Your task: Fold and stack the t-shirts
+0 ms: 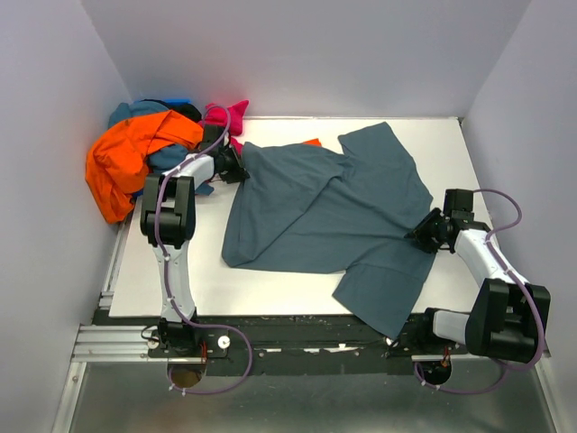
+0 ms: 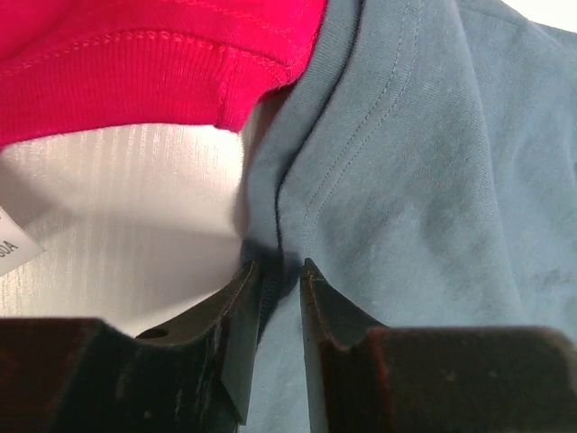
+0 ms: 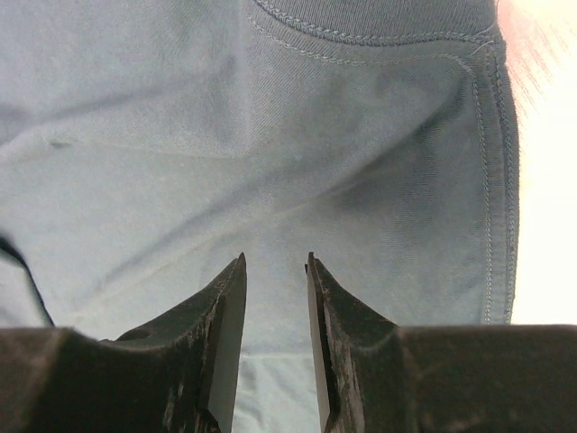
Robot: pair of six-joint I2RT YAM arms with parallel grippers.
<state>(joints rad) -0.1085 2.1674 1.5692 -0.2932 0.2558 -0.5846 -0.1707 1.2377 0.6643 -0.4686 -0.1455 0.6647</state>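
spreading step: left pincer (image 2: 281, 271) open at slate blue-grey cloth t-shirt (image 1: 315, 207) edge; right pincer (image 3: 275, 266) grip unclear; next, likely pull flat on bench (image 1: 270, 289)

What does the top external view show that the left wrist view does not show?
Only the top view: the whole slate shirt lying on the table, the right tool at its edge, the orange shirt at the far left. Only the left wrist view: a white label and shirt stitching. Both: the left tool open at the slate shirt's edge, beside the pink shirt.
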